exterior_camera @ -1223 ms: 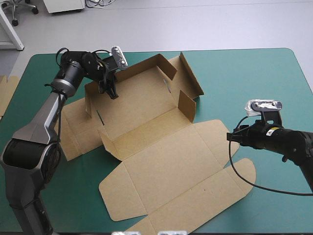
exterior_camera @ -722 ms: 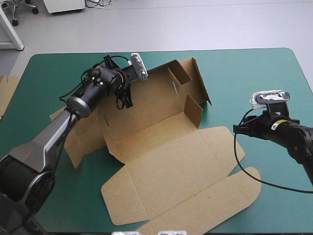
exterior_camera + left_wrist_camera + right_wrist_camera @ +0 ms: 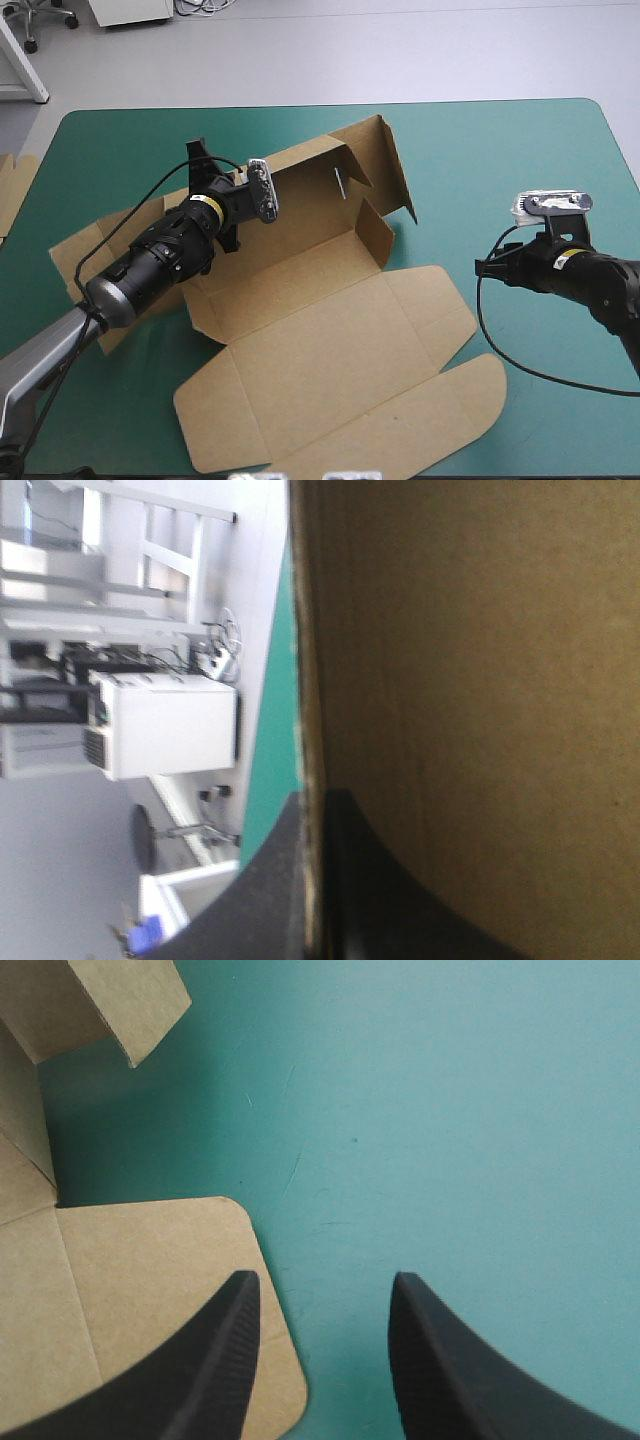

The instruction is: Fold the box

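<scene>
Nearest, on the teal-green table cover (image 3: 560, 420): flat lid of the brown cut-board box (image 3: 330, 330), rounded flaps spread. To the right, right gripper of two black fin fingers (image 3: 320, 1285) parted, one finger over a flap's rounded corner, the other over bare cover. Farther back, left gripper (image 3: 312, 810) pinched on the board's edge at the box's left end. Beyond, far walls partly raised.
</scene>
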Tool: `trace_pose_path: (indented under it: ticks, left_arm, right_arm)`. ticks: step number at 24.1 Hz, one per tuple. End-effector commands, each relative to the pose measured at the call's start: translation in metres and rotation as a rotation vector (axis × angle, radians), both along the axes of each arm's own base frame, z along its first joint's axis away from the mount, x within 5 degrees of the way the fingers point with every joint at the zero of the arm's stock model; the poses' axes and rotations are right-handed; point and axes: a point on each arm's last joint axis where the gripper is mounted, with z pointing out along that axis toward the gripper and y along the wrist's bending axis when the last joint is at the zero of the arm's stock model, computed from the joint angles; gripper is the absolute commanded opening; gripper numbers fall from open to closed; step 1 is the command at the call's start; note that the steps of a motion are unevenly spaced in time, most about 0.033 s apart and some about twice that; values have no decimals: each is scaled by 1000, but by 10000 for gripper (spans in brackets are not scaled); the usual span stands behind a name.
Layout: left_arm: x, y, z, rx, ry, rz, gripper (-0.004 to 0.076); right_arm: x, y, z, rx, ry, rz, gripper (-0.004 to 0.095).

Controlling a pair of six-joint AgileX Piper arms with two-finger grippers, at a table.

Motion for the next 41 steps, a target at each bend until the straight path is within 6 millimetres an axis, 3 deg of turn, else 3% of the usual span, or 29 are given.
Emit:
trace_pose_path:
  ticks: [1, 6, 16, 22, 25, 27, 30, 33, 38, 41]
  left_arm:
    - [-5, -9, 34, 101, -221, -208, -10]
    - [2, -19, 38, -30, -313, -362, -10]
    - [-7, -29, 22, -131, -150, -250, -11]
    - [-22, -33, 0, -153, -102, -229, -11]
    - [-32, -35, -18, -81, -119, -196, -11]
    - [-34, -37, -20, -103, -148, -191, -11]
    - [-33, -38, -17, -130, -178, -188, -11]
    - [-33, -38, -17, -138, -177, -187, -11]
    - [-33, -38, -17, -147, -171, -187, -11]
    - [-33, -38, -17, -141, -175, -188, -11]
  right_arm:
    - [-4, 0, 21, 41, -101, -11, 400]
    - [-11, -1, 25, 41, -114, -8, 401]
    - [-11, -2, 32, 77, -168, -56, 401]
    - [9, -13, 49, 29, -197, -136, 400]
    - [38, -27, 72, 10, -226, -182, 400]
    - [59, -31, 80, 9, -224, -172, 400]
    - [91, -26, 85, 35, -192, -114, 396]
    - [139, -19, 86, 101, -192, -55, 338]
    - [217, -9, 69, 204, -107, 37, 260]
    - [242, 5, 50, 252, -25, 115, 260]
